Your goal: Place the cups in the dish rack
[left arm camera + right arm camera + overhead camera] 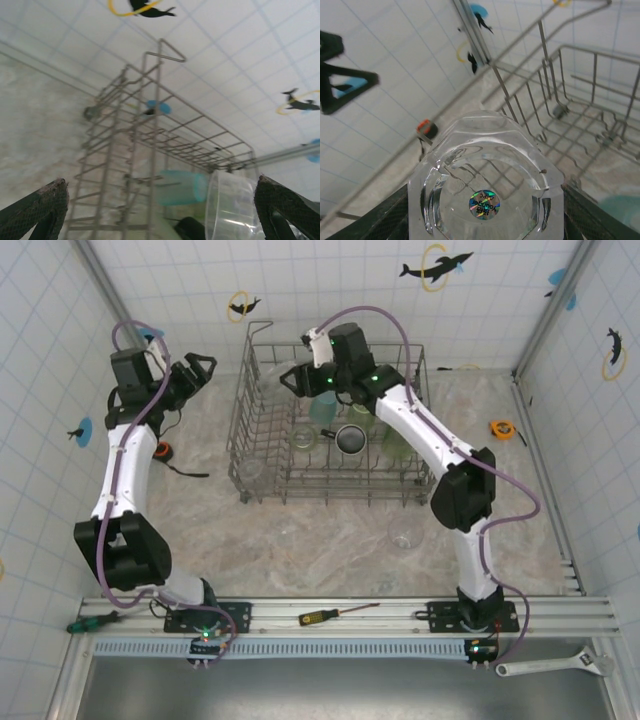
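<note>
Clear glass (485,175) in R gripper (495,220), over dish rack (243,400) far-left corner.

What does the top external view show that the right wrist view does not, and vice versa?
Top external adds the black mug inside the dish rack, a clear glass on the table before it, and the open left gripper. Right wrist adds the shiny sticker on the held glass's base. Both share the rack's wires and the right gripper shut on that glass.
</note>
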Controlling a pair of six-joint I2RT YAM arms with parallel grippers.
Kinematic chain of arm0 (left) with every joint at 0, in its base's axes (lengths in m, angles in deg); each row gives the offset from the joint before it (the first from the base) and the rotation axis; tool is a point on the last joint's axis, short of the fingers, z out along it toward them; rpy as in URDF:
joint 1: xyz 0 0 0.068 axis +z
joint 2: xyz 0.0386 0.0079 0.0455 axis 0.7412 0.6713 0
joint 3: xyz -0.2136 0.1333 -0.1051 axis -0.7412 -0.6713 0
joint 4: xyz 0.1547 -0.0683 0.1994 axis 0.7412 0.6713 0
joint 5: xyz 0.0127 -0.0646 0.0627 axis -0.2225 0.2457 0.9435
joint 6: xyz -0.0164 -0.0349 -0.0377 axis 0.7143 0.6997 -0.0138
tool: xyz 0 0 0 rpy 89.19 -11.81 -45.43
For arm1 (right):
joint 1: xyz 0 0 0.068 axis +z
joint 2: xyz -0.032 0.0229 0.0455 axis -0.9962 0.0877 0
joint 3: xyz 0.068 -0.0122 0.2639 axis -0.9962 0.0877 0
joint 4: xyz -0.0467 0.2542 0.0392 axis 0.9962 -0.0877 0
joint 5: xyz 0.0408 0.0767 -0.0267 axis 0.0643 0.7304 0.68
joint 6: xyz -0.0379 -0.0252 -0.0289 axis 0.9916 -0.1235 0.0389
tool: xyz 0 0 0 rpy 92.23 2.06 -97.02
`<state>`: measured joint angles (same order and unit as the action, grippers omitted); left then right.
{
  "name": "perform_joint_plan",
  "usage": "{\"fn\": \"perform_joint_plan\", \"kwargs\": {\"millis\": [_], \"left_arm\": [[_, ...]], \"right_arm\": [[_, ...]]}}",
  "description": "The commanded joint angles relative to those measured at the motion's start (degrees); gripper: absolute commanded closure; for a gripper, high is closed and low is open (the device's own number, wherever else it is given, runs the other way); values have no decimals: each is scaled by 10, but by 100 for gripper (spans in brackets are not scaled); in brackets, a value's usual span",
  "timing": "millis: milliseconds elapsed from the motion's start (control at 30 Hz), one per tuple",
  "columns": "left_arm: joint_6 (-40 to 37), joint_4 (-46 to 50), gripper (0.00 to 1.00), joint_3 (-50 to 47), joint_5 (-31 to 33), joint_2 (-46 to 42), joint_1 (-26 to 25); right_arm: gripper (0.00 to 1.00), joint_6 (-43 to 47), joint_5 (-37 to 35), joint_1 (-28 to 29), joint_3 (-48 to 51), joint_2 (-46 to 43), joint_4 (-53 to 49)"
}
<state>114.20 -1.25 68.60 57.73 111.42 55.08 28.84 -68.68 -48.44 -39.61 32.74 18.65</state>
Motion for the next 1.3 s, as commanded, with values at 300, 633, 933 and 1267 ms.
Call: {"fn": "perform_joint_plan", "kwargs": {"millis": [300,633,933,1267], "left_arm": [[-97,-6,3,-106,146,-35,1],[-109,-24,3,-150,152,-38,1],[-105,-35,3,-182,139,-44,1],[-103,-35,3,-185,132,-40,1]], "right_arm": [[79,85,-111,47,-43,26,-42],[79,140,-144,94,-47,51,-61],[79,175,-162,124,-63,82,-86],[79,190,-179,137,-62,94,-110]]}}
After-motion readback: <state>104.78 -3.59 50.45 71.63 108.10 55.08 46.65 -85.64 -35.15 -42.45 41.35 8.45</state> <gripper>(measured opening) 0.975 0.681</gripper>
